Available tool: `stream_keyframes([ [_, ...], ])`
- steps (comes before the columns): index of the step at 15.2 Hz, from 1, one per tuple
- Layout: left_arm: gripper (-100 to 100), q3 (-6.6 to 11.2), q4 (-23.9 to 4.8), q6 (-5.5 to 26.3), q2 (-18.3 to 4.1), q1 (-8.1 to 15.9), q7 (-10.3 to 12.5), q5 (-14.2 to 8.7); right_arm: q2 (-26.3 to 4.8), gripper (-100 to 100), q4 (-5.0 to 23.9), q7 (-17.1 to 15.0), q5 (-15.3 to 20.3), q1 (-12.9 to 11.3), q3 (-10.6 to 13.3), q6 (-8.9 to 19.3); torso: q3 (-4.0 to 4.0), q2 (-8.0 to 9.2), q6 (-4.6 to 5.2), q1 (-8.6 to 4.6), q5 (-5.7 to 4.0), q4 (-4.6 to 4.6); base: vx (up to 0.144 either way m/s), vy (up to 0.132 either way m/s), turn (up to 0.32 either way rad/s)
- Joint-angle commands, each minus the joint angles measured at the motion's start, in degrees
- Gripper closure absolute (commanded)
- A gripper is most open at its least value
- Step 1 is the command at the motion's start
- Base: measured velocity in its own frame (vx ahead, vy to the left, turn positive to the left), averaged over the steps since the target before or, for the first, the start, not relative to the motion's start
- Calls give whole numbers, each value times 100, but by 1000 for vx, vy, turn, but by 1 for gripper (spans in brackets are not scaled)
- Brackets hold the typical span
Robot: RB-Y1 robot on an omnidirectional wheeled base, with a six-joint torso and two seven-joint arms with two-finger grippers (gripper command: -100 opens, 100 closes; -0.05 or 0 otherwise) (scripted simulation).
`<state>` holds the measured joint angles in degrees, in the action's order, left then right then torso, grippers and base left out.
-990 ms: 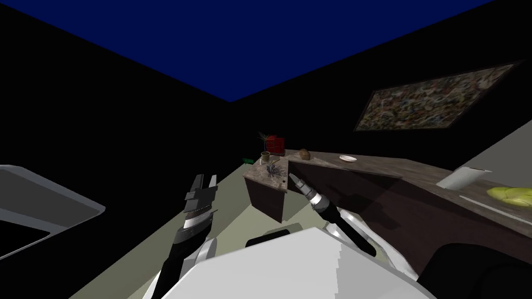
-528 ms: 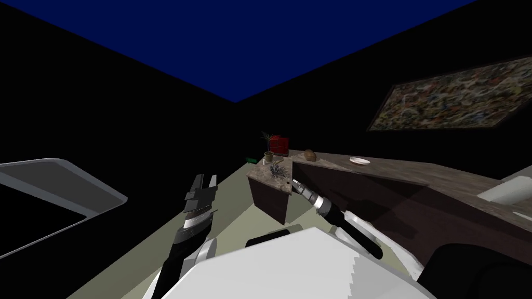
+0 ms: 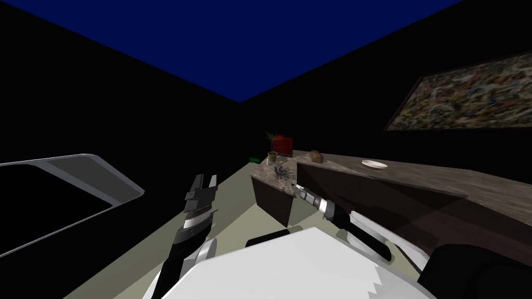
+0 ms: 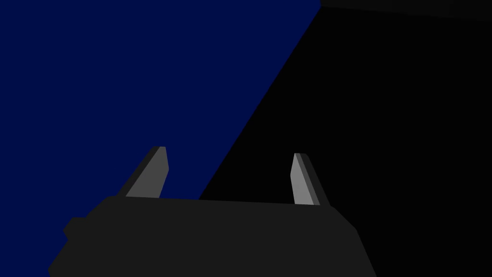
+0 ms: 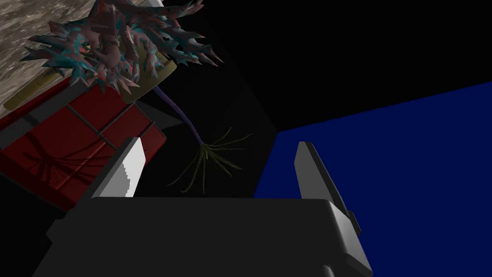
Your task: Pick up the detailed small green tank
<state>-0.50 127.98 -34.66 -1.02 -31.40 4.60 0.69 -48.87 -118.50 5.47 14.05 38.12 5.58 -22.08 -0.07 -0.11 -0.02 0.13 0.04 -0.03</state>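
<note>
Head view, from the left: a flat panel with a pale rim [image 3: 78,171] lies at the edge. The left gripper [image 3: 203,182] is raised over the pale floor [image 3: 228,207]; its wrist view shows the left gripper [image 4: 229,151] with fingers spread and nothing between them. Farther off, a small green thing [image 3: 254,159], the tank, sits low beside the far end of the counter [image 3: 415,179], just left of a potted plant [image 3: 272,154]. It is too small to make out detail and well apart from both grippers. Behind the plant stands a red box [image 3: 283,145], and a spiky plant [image 3: 281,170] lies on the counter's near end. The right gripper [image 3: 297,188] hangs at that end, its fingers [image 5: 126,168] spread wide and holding nothing. Further right come a brown lump [image 3: 316,155], a white plate [image 3: 374,164] and a wall picture [image 3: 467,98].
</note>
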Motion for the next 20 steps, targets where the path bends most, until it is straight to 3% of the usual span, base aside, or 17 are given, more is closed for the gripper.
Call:
stream_keyframes([
  [1, 0, 0, 0, 0, 0, 0, 0, 0, -286, -100, 159, 12, 103, 97, 24, 82, 0, 0, 0, 0, 0, 0, 30, 31, 161],
  [5, 0, 0, 0, 0, 0, 0, 0, 0, -677, -100, 265, 18, 179, 160, 45, 153, -2, -4, -1, 2, 1, -1, 33, 30, 114],
  [14, 0, 0, 0, 0, 0, 0, 0, 0, -1866, -100, 771, 44, 543, 466, 146, 498, -3, -5, 0, 4, 1, -1, 35, 29, 129],
  [20, 0, 0, 0, 0, 0, 0, 0, 0, -2454, -100, 955, 54, 676, 578, 182, 623, 0, -1, -1, -1, 0, 0, 27, 18, 101],
])
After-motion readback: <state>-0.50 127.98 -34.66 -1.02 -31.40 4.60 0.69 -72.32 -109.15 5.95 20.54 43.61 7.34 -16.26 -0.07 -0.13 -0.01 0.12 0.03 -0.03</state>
